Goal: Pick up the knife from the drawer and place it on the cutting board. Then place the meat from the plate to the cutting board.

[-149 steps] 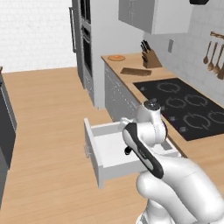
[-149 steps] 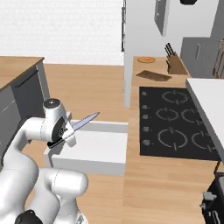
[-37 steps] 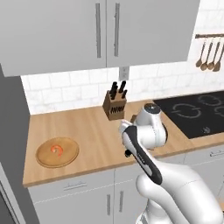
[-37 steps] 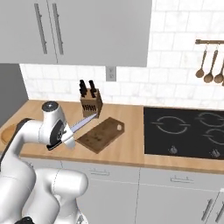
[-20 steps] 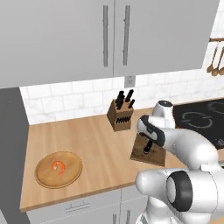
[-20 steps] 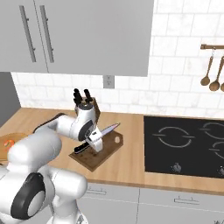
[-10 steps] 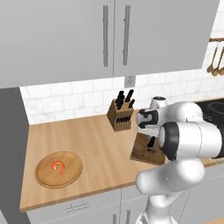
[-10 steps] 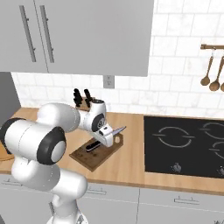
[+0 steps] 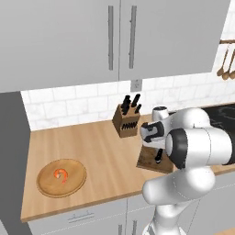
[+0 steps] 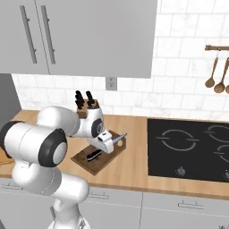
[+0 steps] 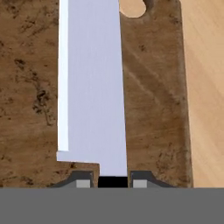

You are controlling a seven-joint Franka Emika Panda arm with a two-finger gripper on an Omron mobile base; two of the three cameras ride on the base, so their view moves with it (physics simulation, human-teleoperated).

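From my left base camera, far left on the wooden tabletop [image 9: 96,147], I see the round plate [image 9: 61,177] with the orange meat [image 9: 61,174] lying on it. Moving right, the knife block [image 9: 126,120] stands against the tiled wall. Just right of that, the dark cutting board [image 9: 149,159] sits near the tabletop's front edge, and my tool [image 9: 158,156] is low over it, clamped on the black handle of the knife [image 10: 117,138].

On the right base camera the blade sticks out from the tool [image 10: 95,154] toward the stove [image 10: 192,150], angled above the board [image 10: 112,156].

Through the hand camera, the silver blade [image 11: 92,87] runs straight up from between the tool [image 11: 112,181] tips, with the board [image 11: 153,100] right beneath it and its handle hole at the top. I cannot tell whether the blade touches the board.
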